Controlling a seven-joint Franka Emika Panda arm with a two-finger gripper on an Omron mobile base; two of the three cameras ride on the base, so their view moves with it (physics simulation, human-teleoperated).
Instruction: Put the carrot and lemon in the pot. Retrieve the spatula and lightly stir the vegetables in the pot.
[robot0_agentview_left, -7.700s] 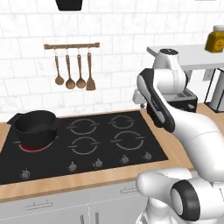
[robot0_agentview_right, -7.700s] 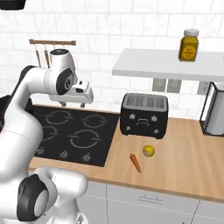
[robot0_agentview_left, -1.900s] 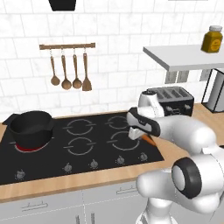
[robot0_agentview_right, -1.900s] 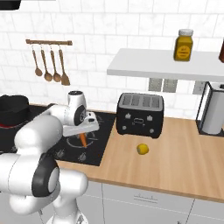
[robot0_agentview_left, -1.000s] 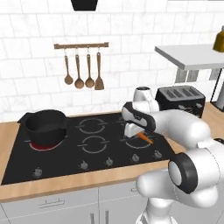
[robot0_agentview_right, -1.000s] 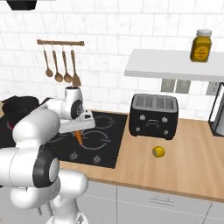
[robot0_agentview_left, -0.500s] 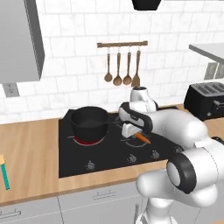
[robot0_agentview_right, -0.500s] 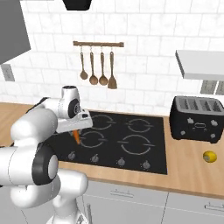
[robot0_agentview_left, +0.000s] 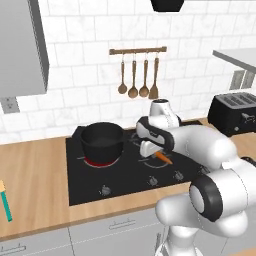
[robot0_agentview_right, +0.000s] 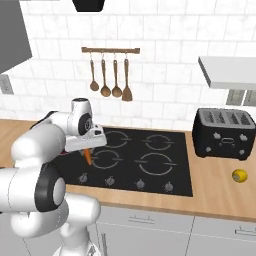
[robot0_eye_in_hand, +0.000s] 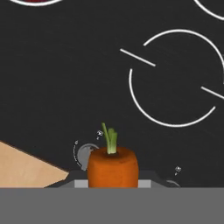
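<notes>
My gripper (robot0_agentview_left: 156, 153) hangs over the black hob, shut on the carrot (robot0_agentview_left: 162, 158), a short orange root that pokes out below the fingers. From the right side the carrot (robot0_agentview_right: 88, 155) hangs above the hob's front left burner. In the hand view the carrot (robot0_eye_in_hand: 113, 166) stands with its green stub up, above the hob glass. The black pot (robot0_agentview_left: 102, 142) sits on a glowing red burner, to the left of the gripper. The lemon (robot0_agentview_right: 240, 175) lies on the wooden counter right of the hob. The teal-handled spatula (robot0_agentview_left: 5, 202) lies at the counter's far left.
A black toaster (robot0_agentview_right: 223, 132) stands on the counter right of the hob. Wooden spoons and a wooden spatula hang from a rail (robot0_agentview_left: 137, 50) on the tiled wall. A row of knobs (robot0_agentview_right: 137, 184) runs along the hob's front edge. A white shelf (robot0_agentview_right: 227, 72) juts out upper right.
The whole picture has shifted right, so the base has driven left. The carrot has gone from the counter into the gripper, now closer to the pot, which sits nearer mid-view.
</notes>
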